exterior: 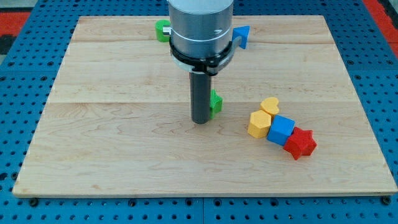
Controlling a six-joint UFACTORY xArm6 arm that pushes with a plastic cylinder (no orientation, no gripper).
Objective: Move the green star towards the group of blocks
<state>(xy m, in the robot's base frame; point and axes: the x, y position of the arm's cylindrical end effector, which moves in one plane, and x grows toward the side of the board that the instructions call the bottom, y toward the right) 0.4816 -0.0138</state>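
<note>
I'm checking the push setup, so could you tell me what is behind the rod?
A green block peeks out at the rod's right, just beside my tip. Most of it is covered, so its shape cannot be confirmed. The group lies further right: yellow blocks, blue cube, red star.

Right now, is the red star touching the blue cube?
Yes. The red star sits pressed against the blue cube at the right end of the group.
</note>
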